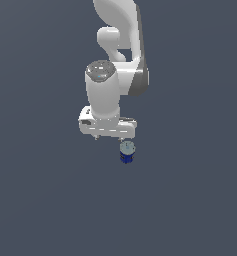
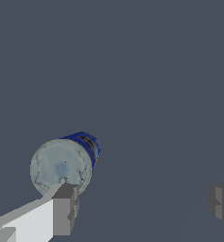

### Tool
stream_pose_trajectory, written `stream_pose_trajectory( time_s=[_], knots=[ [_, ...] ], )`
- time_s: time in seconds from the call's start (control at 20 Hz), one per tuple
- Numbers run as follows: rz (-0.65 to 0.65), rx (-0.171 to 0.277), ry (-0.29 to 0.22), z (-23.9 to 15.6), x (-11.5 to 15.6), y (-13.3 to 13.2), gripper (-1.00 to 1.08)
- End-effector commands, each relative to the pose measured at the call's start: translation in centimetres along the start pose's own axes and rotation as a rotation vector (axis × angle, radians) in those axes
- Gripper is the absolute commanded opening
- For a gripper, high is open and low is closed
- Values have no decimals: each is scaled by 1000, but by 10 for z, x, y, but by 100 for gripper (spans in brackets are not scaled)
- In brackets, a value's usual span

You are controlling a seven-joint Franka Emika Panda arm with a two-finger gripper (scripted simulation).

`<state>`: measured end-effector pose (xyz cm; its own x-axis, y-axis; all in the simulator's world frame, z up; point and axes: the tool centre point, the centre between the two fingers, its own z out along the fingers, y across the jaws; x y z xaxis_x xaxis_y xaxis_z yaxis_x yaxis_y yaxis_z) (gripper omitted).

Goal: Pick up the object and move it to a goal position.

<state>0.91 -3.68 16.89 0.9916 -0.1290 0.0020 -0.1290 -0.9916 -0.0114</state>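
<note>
The object (image 1: 126, 152) is a small dark blue cylinder with a pale grey-blue round top, standing upright on the dark grey floor just below the white arm's hand in the exterior view. In the wrist view the object (image 2: 65, 164) lies beside one grey fingertip (image 2: 66, 208), outside the gap between the fingers. My gripper (image 2: 144, 205) is open, its fingers spread wide with nothing between them. In the exterior view the fingers are mostly hidden under the white hand (image 1: 108, 126), which hovers above and slightly to the exterior view's left of the object.
A flat dark grey floor (image 1: 190, 200) fills both views. The white arm (image 1: 119, 55) rises behind the hand toward the top of the exterior view. No other objects show.
</note>
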Motion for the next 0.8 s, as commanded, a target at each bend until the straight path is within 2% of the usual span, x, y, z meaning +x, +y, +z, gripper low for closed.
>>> stream_pose_trajectory(
  time_s=[0.0,0.45,0.75],
  knots=[
    [0,0,0,0,0,0,100],
    [-73,-2,6,0,3,-17,100],
    [-78,-2,6,0,4,-18,100]
  ],
)
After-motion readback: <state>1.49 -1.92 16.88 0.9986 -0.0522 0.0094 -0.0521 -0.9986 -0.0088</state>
